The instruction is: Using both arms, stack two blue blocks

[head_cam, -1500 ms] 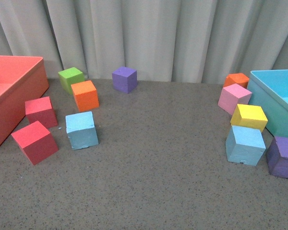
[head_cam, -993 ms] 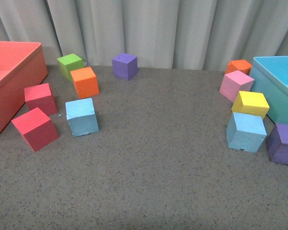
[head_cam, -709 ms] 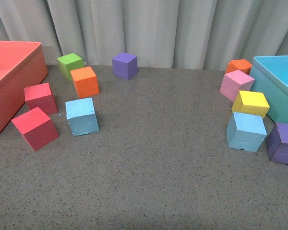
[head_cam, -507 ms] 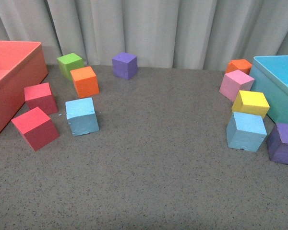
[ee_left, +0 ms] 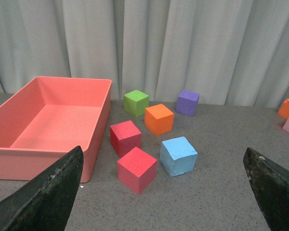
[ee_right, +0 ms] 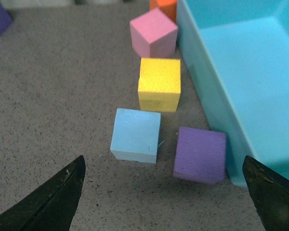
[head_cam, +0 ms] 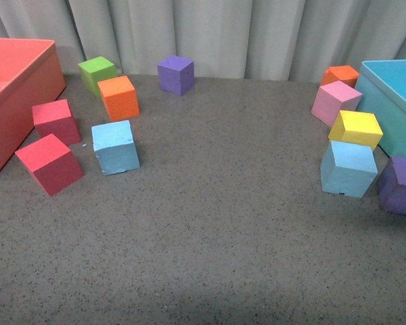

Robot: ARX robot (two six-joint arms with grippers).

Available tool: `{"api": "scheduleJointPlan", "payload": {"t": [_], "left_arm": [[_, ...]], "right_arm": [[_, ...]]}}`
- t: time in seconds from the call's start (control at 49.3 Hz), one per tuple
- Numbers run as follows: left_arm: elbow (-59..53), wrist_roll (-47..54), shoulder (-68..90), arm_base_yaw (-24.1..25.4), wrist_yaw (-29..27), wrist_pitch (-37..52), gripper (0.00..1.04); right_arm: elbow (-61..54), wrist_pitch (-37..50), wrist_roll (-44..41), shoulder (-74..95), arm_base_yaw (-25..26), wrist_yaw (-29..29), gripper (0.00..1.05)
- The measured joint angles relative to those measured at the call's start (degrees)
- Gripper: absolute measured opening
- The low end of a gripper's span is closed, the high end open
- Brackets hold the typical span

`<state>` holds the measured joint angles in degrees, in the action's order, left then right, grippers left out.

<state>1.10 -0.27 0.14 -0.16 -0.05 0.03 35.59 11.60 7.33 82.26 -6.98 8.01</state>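
One blue block [head_cam: 115,147] sits on the grey table at the left, beside two red cubes. It also shows in the left wrist view [ee_left: 179,156]. The other blue block [head_cam: 348,168] sits at the right, between a yellow cube [head_cam: 355,128] and a purple cube [head_cam: 400,186]. It also shows in the right wrist view [ee_right: 136,135]. My left gripper [ee_left: 163,192] is open and empty, well short of its block. My right gripper [ee_right: 163,192] is open and empty, above and just short of its block. Neither arm shows clearly in the front view.
A salmon bin [head_cam: 13,101] stands at the left, a turquoise bin [head_cam: 392,112] at the right. Red [head_cam: 49,162], orange [head_cam: 119,97], green [head_cam: 98,72], purple [head_cam: 175,74] and pink [head_cam: 335,101] cubes lie around. A curtain closes the back.
Everything sits a little higher in the front view than before, with the blocks' places among themselves unchanged. A small dark bit has come in at the right edge.
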Motion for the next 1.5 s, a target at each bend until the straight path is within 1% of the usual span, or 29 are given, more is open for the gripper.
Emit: {"api": "scheduleJointPlan", "payload": {"t": [0.041, 0.203, 0.446, 0.669, 1.216, 1.297, 1.419, 1.5], "left_arm": [[0.0, 0.0, 0.0, 0.0, 0.0, 0.0, 0.98], [0.0, 0.0, 0.0, 0.0, 0.0, 0.0, 0.98], [0.0, 0.0, 0.0, 0.0, 0.0, 0.0, 0.98], [0.0, 0.0, 0.0, 0.0, 0.0, 0.0, 0.98], [0.0, 0.0, 0.0, 0.0, 0.0, 0.0, 0.98], [0.0, 0.0, 0.0, 0.0, 0.0, 0.0, 0.98], [0.0, 0.0, 0.0, 0.0, 0.0, 0.0, 0.98], [0.0, 0.0, 0.0, 0.0, 0.0, 0.0, 0.98]], "right_arm": [[4.3, -2.6, 2.0, 5.0, -0.3, -1.0, 0.95], [14.7, -10.3, 5.9, 16.8, -0.7, -3.0, 0.95], [23.9, -15.5, 9.6, 26.7, -0.5, -3.8, 0.95], [28.2, -19.4, 10.6, 32.0, -0.5, -3.0, 0.95], [33.8, -21.3, 11.3, 40.6, -0.4, -3.5, 0.95], [35.2, -22.6, 11.0, 42.2, -0.3, -3.5, 0.82], [36.2, -23.4, 10.8, 43.4, -0.2, -3.3, 0.59], [36.5, -23.4, 10.9, 43.4, -0.2, -3.3, 0.53]]}}
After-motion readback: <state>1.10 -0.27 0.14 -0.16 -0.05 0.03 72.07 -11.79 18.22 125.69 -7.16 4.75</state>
